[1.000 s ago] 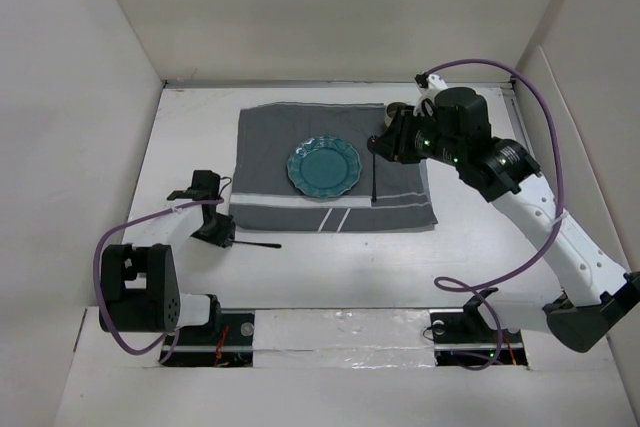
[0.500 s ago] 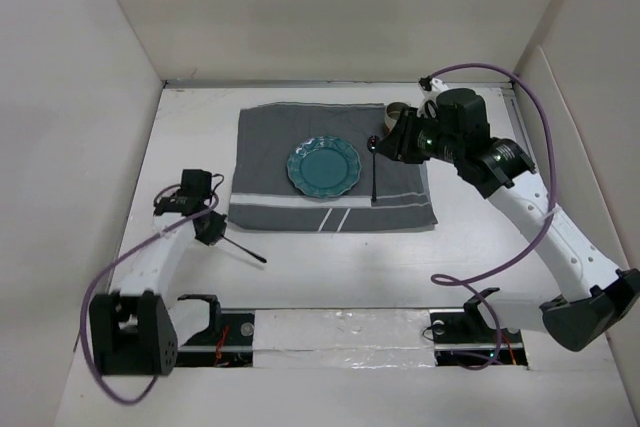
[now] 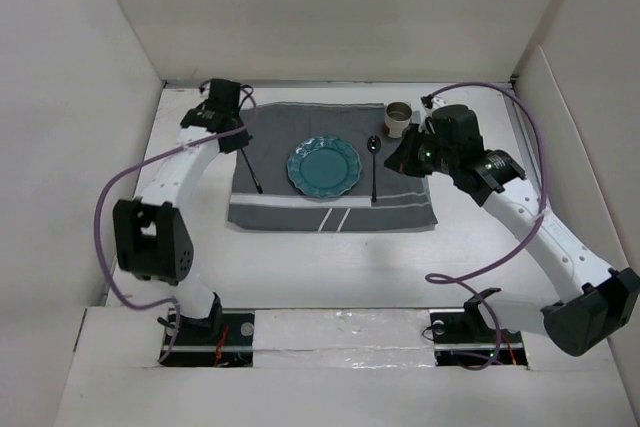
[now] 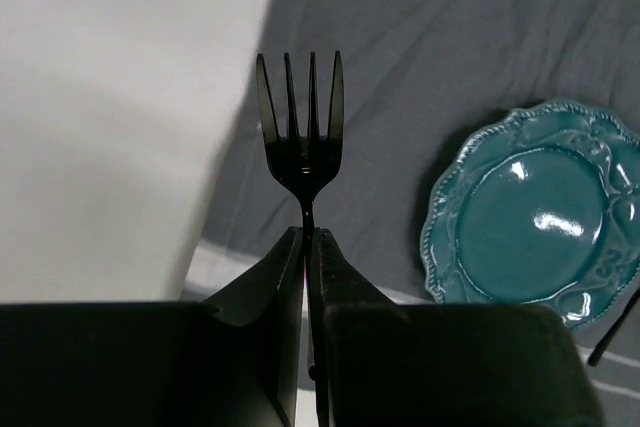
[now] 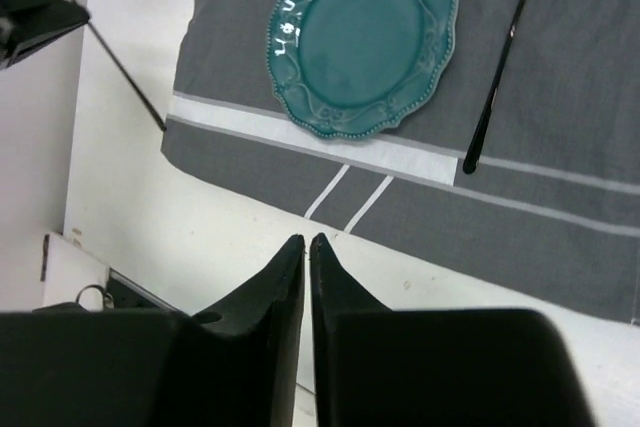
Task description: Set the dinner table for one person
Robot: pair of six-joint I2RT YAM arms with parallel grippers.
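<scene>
My left gripper [image 3: 238, 140] is shut on the handle of a black fork [image 3: 252, 172] and holds it above the left edge of the dark grey cloth [image 3: 330, 209]. In the left wrist view the fork's [image 4: 303, 137] tines point away from the gripper [image 4: 306, 235]. A teal plate [image 3: 323, 167] sits mid-cloth, also in the left wrist view [image 4: 535, 217] and the right wrist view [image 5: 362, 39]. A black spoon [image 3: 373, 172] lies right of the plate, also in the right wrist view [image 5: 497, 77]. My right gripper [image 3: 402, 159] is shut and empty, raised beside the spoon [image 5: 306, 239].
A small tan cup [image 3: 399, 117] stands at the cloth's far right corner. The white dinner table [image 3: 330, 257] is walled by white panels on the left, back and right. Purple cables loop from both arms.
My left arm has lifted the fork from the table's near left and swung it up to the cloth's far left edge. My right gripper has drawn back from the spoon, uncovering the cup.
</scene>
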